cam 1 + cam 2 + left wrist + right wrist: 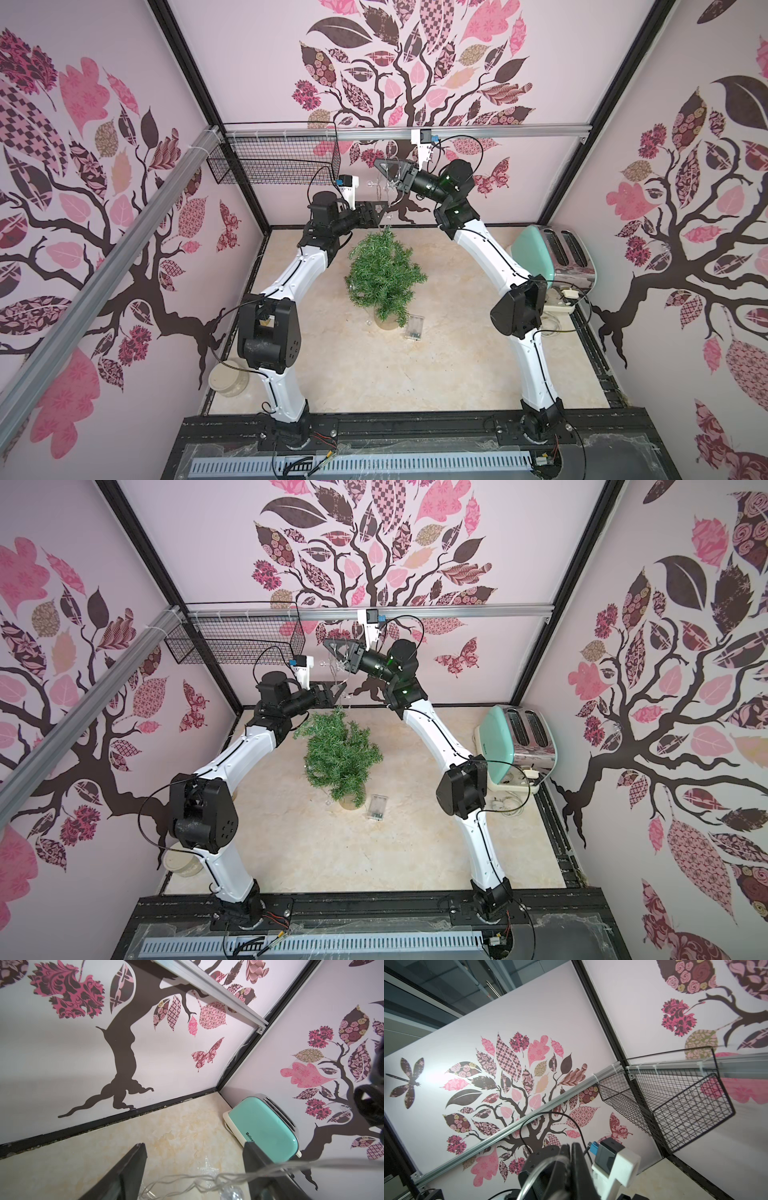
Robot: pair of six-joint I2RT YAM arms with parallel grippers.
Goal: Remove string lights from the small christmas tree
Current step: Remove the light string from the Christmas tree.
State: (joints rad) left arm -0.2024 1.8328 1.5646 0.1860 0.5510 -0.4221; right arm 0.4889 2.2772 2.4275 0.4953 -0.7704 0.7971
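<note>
**Spotter:** Where are the string lights right now?

**Me:** Mostly lifted clear. A bunch of the string lights [388,189] hangs straight above the top of the small christmas tree [384,274], strung between my two grippers. The battery box [413,328] lies on the table [457,353] just beside the tree's base [384,323]. What looks like one loop of wire sits low in the branches, on the side of the tree facing my left arm.

**Spotter:** And your grippers?

**Me:** My right gripper [570,1153] is pressed together on the wire, high above the tree's top. My left gripper [194,1147] is spread, lower down, just above the tree's top. Strands and a star bulb [205,1166] cross the gap between its jaws, but nothing is pinched there.

**Spotter:** So what makes the next bit go well?

**Me:** I judge this a hand-over-hand step. The left should close only once the strands lie deep between its jaws, and on wire rather than on a bulb. Then the pull should go up and away from the tree, slowly, because the low loop could snag the needles and tip the tree over. The battery box would trail last, so I'd watch that it slides past the base rather than catching on it
</note>
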